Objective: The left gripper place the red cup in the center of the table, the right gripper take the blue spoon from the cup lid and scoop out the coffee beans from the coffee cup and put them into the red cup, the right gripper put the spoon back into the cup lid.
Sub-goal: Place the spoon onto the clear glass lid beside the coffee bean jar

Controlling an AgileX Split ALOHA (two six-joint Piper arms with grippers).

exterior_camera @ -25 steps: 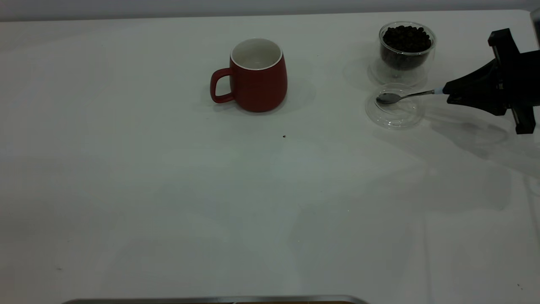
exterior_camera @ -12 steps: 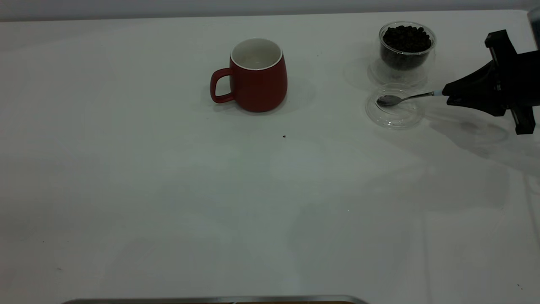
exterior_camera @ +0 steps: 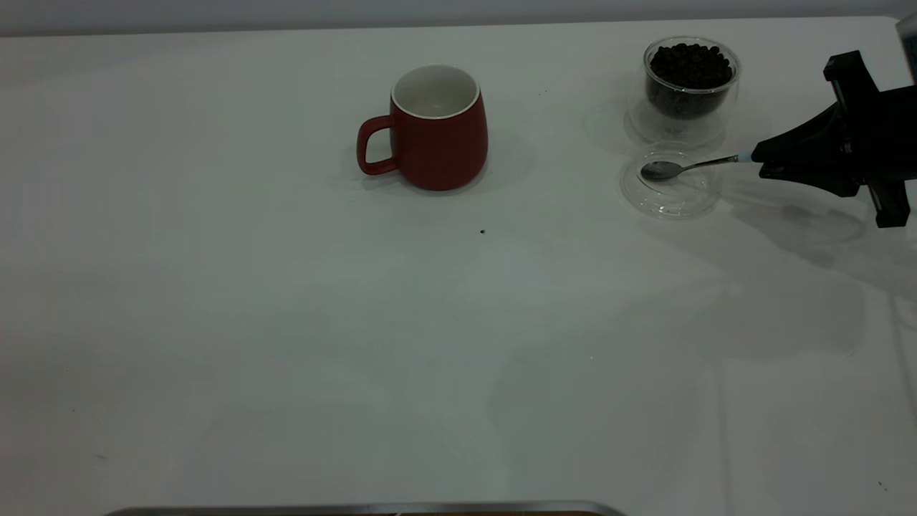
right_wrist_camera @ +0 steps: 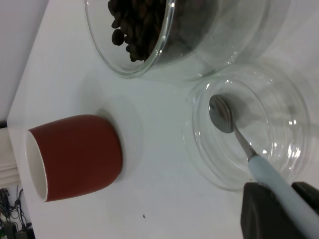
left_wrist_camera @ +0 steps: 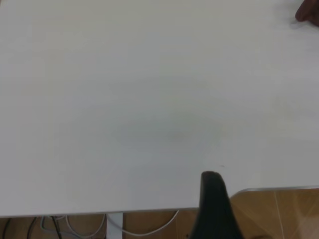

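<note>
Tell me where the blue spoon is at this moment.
In the exterior view the blue spoon is at the table's far right, its bowl inside the cup lid just before the coffee cup, its handle in the right end effector.

The right end effector (exterior_camera: 758,160) is reaching in low beside the cup lid (exterior_camera: 671,188), its fingers (right_wrist_camera: 264,214) clamping the blue spoon (exterior_camera: 688,166) by its handle.
</note>
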